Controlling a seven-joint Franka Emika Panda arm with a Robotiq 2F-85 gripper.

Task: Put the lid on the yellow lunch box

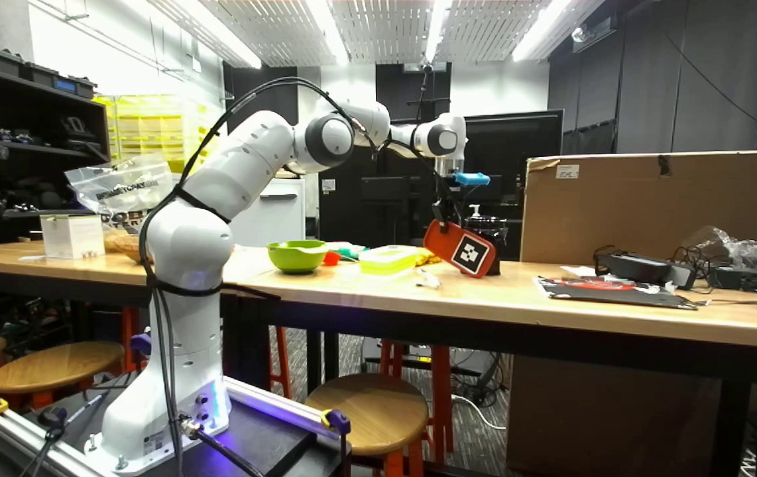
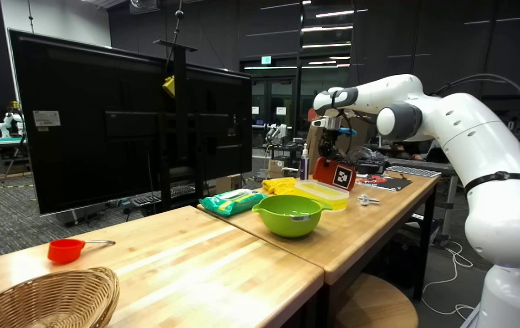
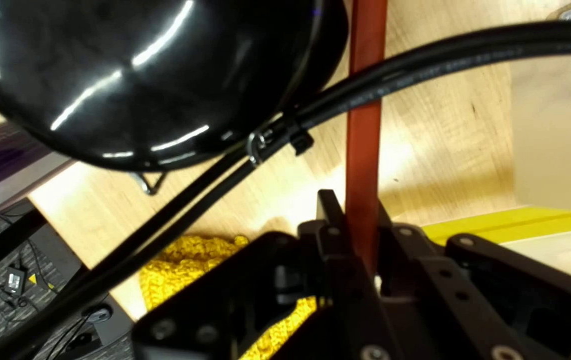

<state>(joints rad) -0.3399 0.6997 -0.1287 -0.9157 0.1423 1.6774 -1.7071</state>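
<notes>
You're between grasp and placement, by my read: lid in hand, not yet on the yellow lunch box. Your gripper is clamped on the lid near its upper edge; wrist view has it edge-on, fingers pressed against both faces. Lid is orange-red with a black-and-white square marker, tipped up on edge, long side slanting down, beside the lunch box and apart from it. Can't tell if its low corner touches the wooden table. Next move probably calls for a small lift, a shift sideways over the box, then a big wrist turn to lay the lid flat; after that, square the edges to the rim, lower, let go, maybe press down. Your grip sits at one edge, so the lid could pivot in the fingers as you turn it, I'd guess; go slow. Also mind the green bowl and yellow knitted cloth near the box, plus, in the wrist view, a glossy black rounded object close by the lid, identity unclear. White arm reaches out over the table, elbow bent and high, forearm roughly level, wrist turned down, gripper pointing at the table.
</notes>
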